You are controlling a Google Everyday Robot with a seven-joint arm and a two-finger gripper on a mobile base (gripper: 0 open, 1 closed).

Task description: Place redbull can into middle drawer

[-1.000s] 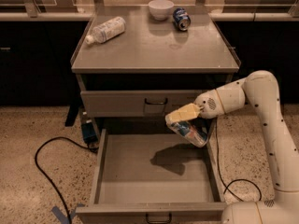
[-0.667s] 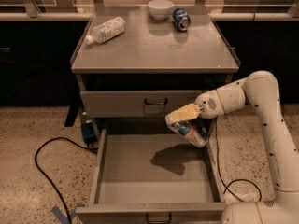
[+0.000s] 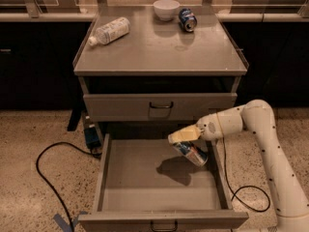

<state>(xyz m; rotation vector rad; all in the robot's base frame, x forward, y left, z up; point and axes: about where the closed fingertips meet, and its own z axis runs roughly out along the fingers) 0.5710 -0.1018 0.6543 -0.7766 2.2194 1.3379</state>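
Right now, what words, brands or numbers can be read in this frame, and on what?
No text can be read anywhere.
redbull can, held by the pincer over the open middle drawer: print unreadable.
dark blue can on the cabinet top: markings unreadable.
plastic bottle lying there: label too small to read.

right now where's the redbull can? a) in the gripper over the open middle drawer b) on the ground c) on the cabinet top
A: the gripper holds the redbull can tilted above the open middle drawer, shadow on its floor.
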